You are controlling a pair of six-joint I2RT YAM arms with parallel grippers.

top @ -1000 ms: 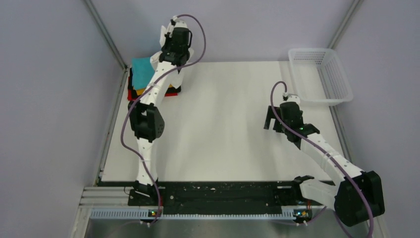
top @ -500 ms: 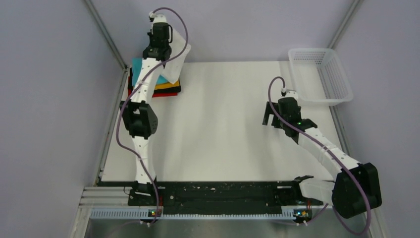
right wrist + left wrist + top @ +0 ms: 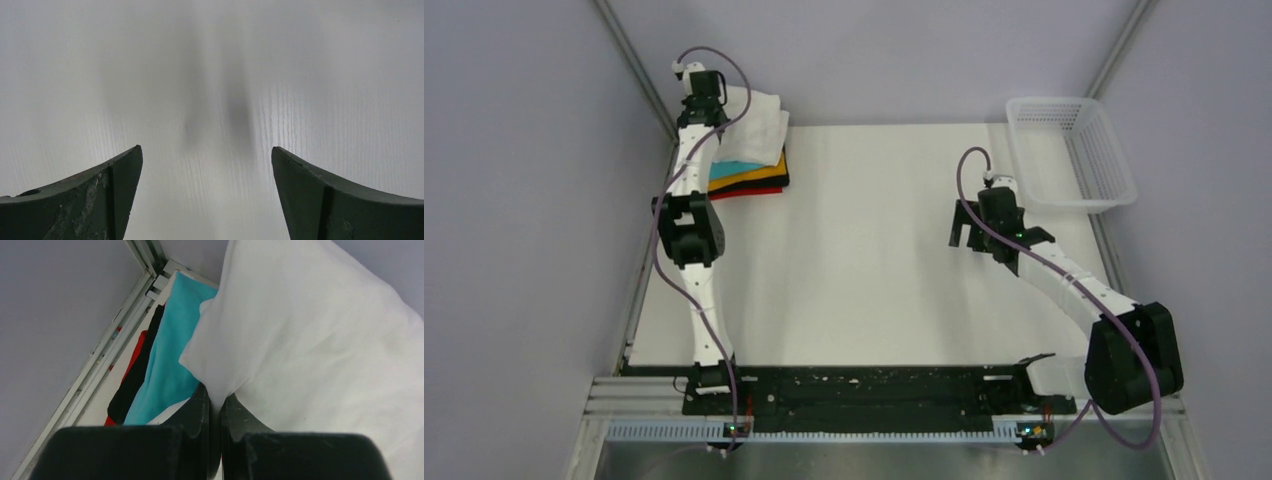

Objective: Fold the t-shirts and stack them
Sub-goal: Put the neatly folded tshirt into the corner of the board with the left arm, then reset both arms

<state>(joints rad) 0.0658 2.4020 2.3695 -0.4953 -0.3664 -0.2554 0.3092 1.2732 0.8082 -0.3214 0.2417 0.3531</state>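
Observation:
A folded stack of t-shirts lies at the table's far left corner: teal (image 3: pixel 736 164) on top, then orange (image 3: pixel 759 176), black and red (image 3: pixel 736 193). My left gripper (image 3: pixel 721 97) is shut on the folded white t-shirt (image 3: pixel 762 128) and holds it over the stack. In the left wrist view the white t-shirt (image 3: pixel 310 340) is pinched between my shut fingers (image 3: pixel 202 407), with the teal t-shirt (image 3: pixel 172 355), black and red edges below it. My right gripper (image 3: pixel 965 228) is open and empty above bare table (image 3: pixel 210 100) at the right.
A white plastic mesh basket (image 3: pixel 1074 152) stands at the far right corner. The grey wall and metal frame rail (image 3: pixel 107 352) run close along the stack's left side. The arm bases sit on the black strip (image 3: pixel 874 390) at the near edge.
My left gripper has swung left and down with the white t-shirt, which now hangs over the stack. The right gripper has shifted slightly left and away.

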